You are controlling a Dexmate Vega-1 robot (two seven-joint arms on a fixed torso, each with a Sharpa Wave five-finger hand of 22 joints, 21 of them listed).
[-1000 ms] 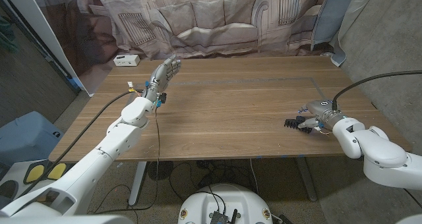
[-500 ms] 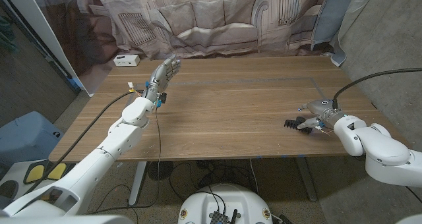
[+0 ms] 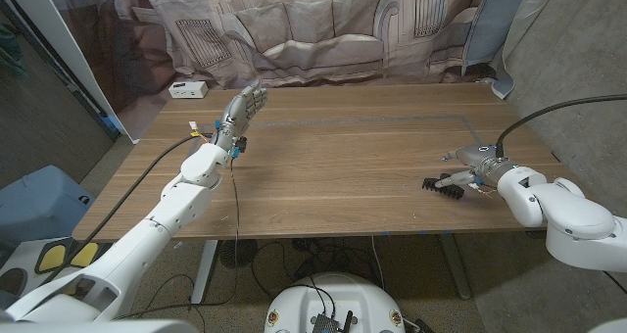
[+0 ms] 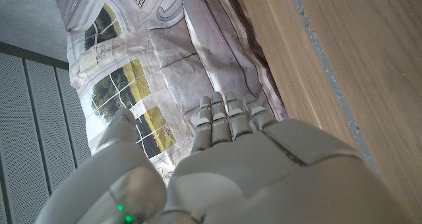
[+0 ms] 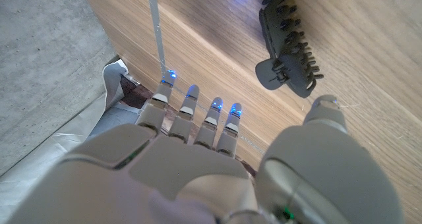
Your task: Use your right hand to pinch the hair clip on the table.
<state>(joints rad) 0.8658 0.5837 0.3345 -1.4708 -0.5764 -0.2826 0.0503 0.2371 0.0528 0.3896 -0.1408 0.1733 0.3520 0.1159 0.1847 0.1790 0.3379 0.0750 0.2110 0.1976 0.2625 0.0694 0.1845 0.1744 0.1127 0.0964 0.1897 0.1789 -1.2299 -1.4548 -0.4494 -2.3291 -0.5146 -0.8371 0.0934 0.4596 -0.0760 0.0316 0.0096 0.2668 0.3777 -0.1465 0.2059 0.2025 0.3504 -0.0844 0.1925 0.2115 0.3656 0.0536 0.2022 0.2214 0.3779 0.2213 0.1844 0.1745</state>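
My right hand (image 3: 477, 166) beside the hair clip (image 3: 443, 185) on the wooden table (image 3: 343, 147).

The dark, toothed hair clip (image 5: 287, 46) lies on the table just off my right thumb tip (image 5: 326, 109), apart from it; my right fingers (image 5: 198, 105) reach out side by side past the clip, spread from the thumb and gripping nothing. My left hand (image 3: 241, 114) hangs over the table's far corner, well apart from the clip, its fingers (image 4: 227, 112) straight, together and empty. A small white box (image 3: 187, 88) sits to the left of them.
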